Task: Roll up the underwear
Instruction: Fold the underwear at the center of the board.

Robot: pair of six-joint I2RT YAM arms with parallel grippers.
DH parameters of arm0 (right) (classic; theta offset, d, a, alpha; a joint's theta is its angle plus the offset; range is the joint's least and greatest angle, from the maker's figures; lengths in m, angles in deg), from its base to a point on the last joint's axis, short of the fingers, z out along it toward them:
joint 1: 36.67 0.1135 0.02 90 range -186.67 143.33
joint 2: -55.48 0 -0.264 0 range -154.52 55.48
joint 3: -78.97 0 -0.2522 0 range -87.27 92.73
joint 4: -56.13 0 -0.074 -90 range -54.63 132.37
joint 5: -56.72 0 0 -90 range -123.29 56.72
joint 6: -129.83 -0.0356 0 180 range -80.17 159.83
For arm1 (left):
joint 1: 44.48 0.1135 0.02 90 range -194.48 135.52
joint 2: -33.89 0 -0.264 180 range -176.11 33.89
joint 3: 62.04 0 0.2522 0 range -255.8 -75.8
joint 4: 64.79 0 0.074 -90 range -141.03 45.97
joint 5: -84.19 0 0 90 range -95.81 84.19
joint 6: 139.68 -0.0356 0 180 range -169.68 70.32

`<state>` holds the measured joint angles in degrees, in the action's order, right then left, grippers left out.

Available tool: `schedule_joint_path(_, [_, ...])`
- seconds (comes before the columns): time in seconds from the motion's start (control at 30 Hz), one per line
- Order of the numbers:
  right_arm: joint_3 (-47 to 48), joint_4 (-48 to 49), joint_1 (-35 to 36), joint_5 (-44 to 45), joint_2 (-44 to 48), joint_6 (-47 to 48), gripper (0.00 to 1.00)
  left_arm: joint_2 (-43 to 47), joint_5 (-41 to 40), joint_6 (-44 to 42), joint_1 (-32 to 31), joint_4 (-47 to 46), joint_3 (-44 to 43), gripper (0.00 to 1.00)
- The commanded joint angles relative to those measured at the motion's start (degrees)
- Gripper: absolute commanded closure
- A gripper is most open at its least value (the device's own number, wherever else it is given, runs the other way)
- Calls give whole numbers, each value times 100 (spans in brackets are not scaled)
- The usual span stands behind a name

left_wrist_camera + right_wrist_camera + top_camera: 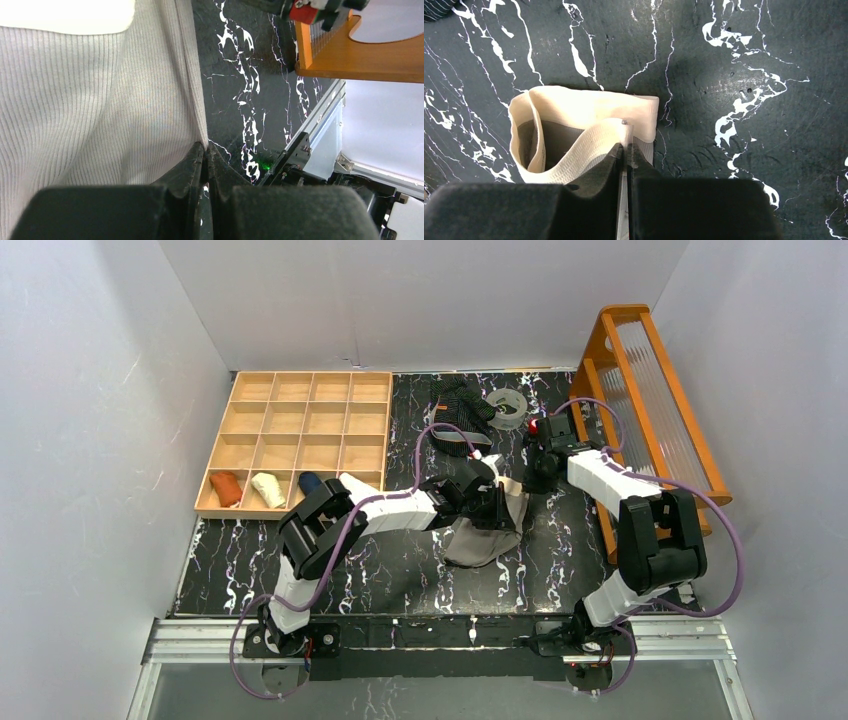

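Note:
The beige-grey underwear [480,538] lies mid-table, partly lifted at its far side. My left gripper [497,504] is shut on the edge of its ribbed cloth [100,115], the fingertips [199,152] pinching the hem. My right gripper [538,480] is shut on its cream waistband [584,107], which stands open in a loop just above the table; the fingertips [616,150] are pressed together on the band. The black striped underwear [458,412] lies spread at the back, and a corner shows in the right wrist view [436,7].
A wooden compartment tray [300,410] at the left holds four rolled cloths in its front row [266,488]. A clear tape ring [507,405] and a red-topped object [534,426] lie near the right gripper. An orange rack [650,410] stands along the right.

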<state>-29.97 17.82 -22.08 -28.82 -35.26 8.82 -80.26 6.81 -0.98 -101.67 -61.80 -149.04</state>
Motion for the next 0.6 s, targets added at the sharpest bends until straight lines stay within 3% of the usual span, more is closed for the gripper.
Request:
schedule_joint_path(0.0, [34,372,-39,188,-14,146,86,-88,161,-22,-82,-21,-165,100])
schedule_joint_path(0.57, [383,592,-45,270,-458,307,83,-348,326,79,-75,-463,-172,90])
